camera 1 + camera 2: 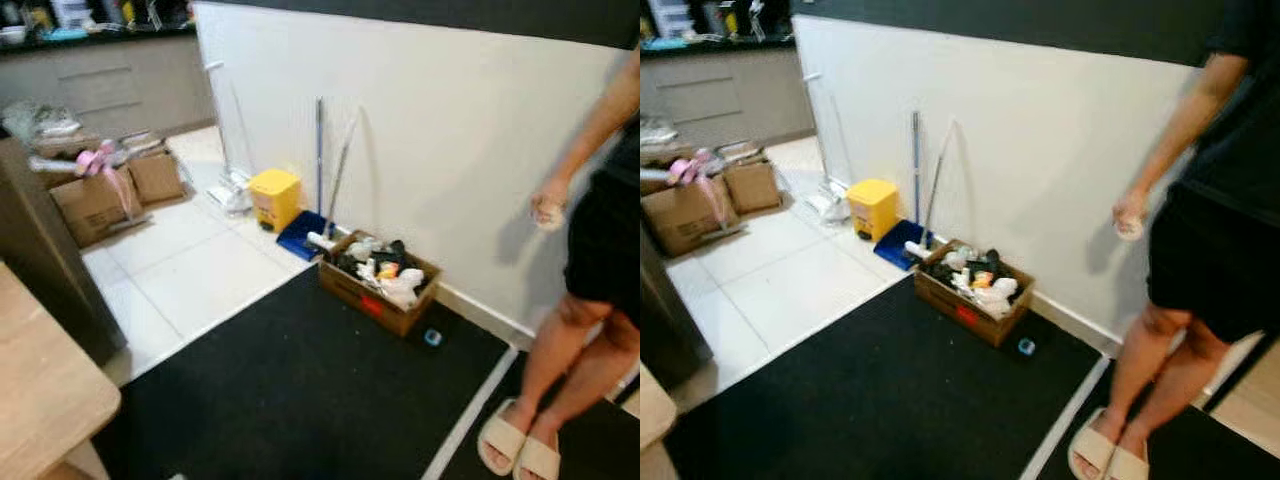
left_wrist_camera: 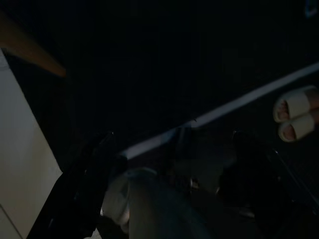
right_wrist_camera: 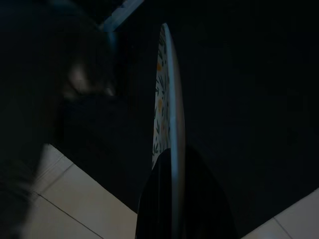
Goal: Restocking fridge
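In the right wrist view my right gripper (image 3: 172,154) is shut on a plate (image 3: 168,84). The plate is seen edge-on, pale with a leaf-and-flower print, and hangs over the black mat and white tiles. One black finger (image 3: 199,199) lies along its lower rim. The left wrist view is very dark. There my left gripper (image 2: 173,135) hangs over the mat, its two black fingers (image 2: 82,189) spread wide with nothing gripped between them. A tall dark grey cabinet side (image 1: 45,260), possibly the fridge, stands at the left.
A person (image 1: 1200,250) in sandals stands on the right by the white wall, holding something small. An open cardboard box (image 1: 378,280) of bottles and packets sits against the wall, beside a yellow bin (image 1: 274,197), a blue dustpan and broom handles. More cardboard boxes (image 1: 95,200) lie far left; a wooden tabletop (image 1: 40,390) is near left.
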Controlling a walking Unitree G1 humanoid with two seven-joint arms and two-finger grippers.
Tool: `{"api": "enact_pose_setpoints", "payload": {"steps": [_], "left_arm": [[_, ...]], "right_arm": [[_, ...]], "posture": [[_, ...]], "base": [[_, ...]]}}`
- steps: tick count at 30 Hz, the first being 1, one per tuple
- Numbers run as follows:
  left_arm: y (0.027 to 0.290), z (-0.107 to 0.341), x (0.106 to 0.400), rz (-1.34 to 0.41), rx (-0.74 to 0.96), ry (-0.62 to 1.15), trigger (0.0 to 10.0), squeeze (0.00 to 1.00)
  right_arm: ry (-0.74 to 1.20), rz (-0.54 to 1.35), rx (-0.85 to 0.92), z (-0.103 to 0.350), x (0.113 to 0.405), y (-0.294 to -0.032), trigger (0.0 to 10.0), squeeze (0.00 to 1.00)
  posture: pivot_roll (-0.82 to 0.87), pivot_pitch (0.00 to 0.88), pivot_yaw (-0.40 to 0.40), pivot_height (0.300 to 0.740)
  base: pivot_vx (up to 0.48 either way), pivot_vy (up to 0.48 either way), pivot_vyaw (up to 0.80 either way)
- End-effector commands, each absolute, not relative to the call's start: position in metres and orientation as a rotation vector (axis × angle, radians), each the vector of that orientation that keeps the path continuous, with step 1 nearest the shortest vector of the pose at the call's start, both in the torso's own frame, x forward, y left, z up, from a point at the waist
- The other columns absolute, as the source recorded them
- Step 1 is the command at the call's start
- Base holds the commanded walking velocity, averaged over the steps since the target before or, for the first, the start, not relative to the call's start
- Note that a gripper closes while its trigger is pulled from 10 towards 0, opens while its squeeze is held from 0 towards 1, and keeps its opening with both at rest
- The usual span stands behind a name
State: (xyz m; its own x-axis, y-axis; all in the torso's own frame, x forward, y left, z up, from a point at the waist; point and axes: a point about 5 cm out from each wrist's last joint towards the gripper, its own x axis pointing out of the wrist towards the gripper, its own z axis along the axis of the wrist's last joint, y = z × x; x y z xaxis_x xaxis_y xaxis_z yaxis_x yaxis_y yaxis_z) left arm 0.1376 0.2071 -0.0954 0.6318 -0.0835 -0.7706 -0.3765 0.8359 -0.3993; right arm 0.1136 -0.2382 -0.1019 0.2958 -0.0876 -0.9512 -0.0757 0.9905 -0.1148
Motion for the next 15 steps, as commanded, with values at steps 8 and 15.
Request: {"api": "enact_pose_setpoints", "payload": {"steps": [8, 15], "left_arm": [[0.2032, -0.0944, 0.142, 0.146, -0.565, 0.882, 10.0, 0.0], [0.2039, -0.0939, 0.1429, 0.144, -0.561, 0.881, 10.0, 0.0]], "right_arm": [[1.278, 0.013, -0.174, -0.1017, 0.1137, -0.2389, 10.0, 0.0], [1.277, 0.012, -0.174, -0.1013, 0.1136, -0.2403, 10.0, 0.0]], "posture": [[-0.05, 0.0, 0.018, 0.74], [-0.05, 0.0, 0.019, 0.74]], "base": [[0.333, 0.0, -0.35], [0.331, 0.0, -0.77]]}}
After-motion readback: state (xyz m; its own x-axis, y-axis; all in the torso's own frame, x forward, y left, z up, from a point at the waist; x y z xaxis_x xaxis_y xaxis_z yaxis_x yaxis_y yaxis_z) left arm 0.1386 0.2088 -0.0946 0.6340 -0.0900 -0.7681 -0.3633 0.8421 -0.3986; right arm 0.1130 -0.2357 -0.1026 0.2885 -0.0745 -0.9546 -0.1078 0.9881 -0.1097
